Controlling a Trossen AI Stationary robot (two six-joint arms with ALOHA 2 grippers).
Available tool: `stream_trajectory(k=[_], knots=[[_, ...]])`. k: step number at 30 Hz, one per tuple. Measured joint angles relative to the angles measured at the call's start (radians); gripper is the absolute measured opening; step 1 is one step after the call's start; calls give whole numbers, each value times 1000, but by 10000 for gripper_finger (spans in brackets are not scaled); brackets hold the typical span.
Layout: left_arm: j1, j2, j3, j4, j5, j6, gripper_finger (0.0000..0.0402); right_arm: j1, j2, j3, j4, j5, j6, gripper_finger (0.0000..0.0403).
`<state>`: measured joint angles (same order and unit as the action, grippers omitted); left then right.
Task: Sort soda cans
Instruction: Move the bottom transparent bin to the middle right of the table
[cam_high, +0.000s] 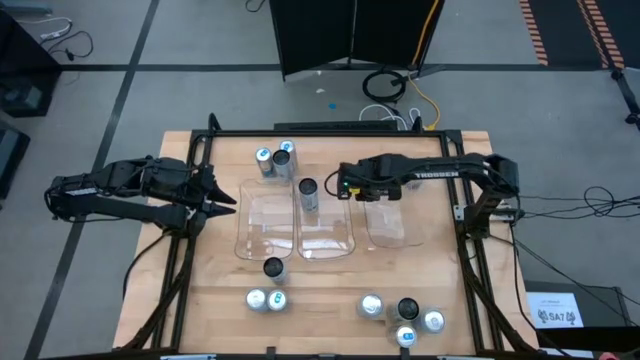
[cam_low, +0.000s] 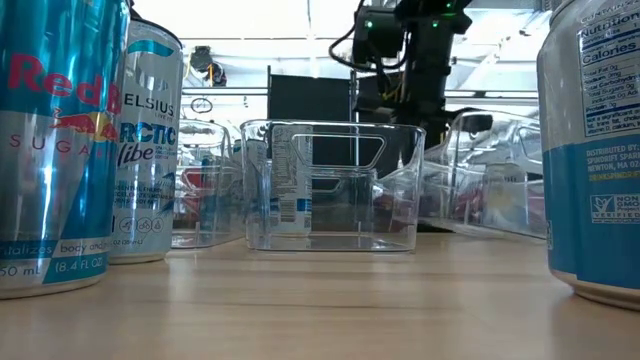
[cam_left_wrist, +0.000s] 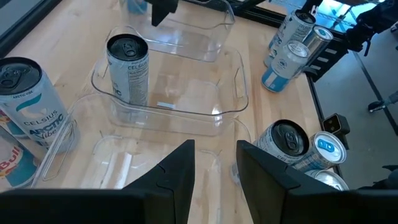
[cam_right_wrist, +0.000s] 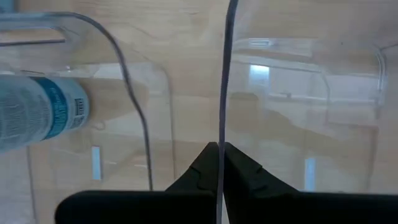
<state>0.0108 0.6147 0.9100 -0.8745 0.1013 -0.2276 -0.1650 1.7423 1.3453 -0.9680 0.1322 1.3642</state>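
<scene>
Tool (cam_right_wrist: 221, 163) pinches clear tray's (cam_right_wrist: 225, 74) thin, probably plastic rim.

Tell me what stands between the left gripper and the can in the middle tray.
The empty left tray lies between the open left gripper and the can. On a level path, its walls and the middle tray's side wall are in the way. From above, nothing visible covers the can.

Bright even light, glare on trays (cam_high: 300, 225)
</scene>
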Motion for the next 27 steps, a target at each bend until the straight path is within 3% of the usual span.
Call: stream_trajectory(k=[19, 27], knots=[[0, 0, 0, -1, 0, 0, 128, 3, -5, 0, 76, -3, -29, 69], [0, 0, 0, -2, 0, 0, 128, 8, -150, 0, 77, -3, -37, 90]])
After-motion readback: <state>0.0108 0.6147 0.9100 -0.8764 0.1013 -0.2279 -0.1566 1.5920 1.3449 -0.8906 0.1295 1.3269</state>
